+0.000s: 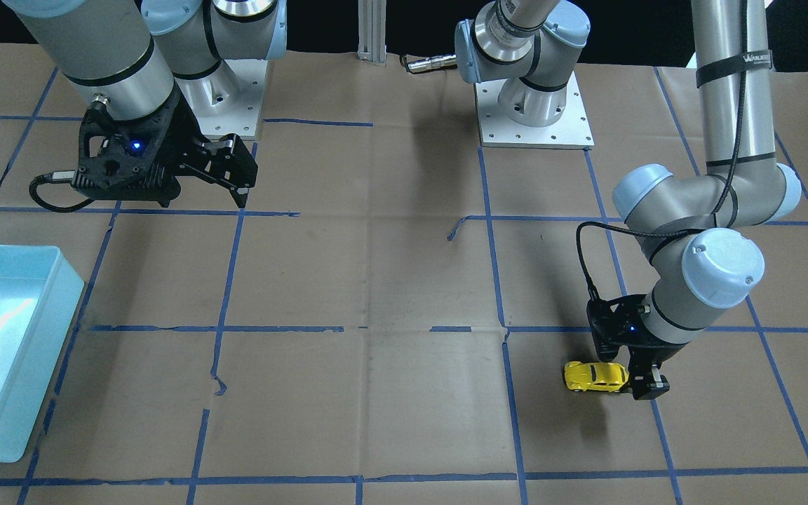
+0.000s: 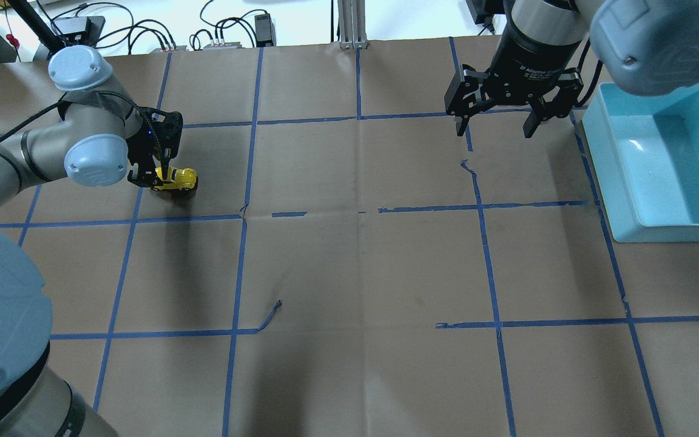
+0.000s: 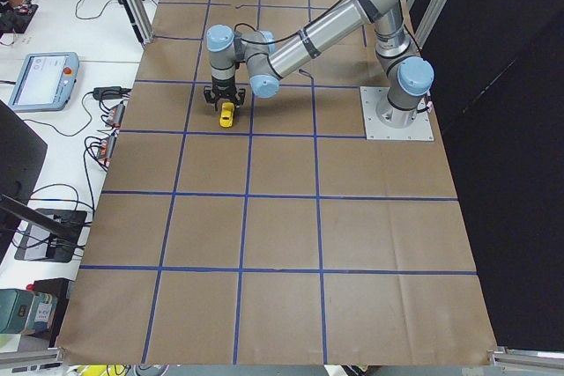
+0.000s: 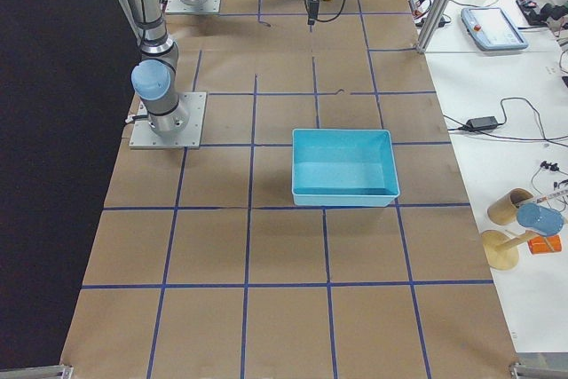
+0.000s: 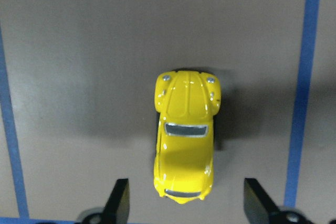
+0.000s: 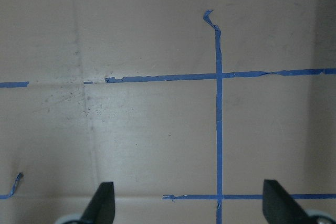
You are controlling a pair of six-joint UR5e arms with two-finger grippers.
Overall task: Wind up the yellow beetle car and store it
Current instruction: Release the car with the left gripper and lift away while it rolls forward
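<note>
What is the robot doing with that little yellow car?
The robot's left claw is down low over the yellow beetle car, which sits on the table. The claw is open, with a finger on each side of the car's end, and it is not squeezing the car now. The right claw is open and empty, held above the table near the blue bin. The car is not in the bin yet.

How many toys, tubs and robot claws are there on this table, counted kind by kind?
Toys: 1, the yellow beetle car
Tubs: 1, the light blue bin
Claws: 2, the left gripper and the right gripper, both open
Total: 4
</note>
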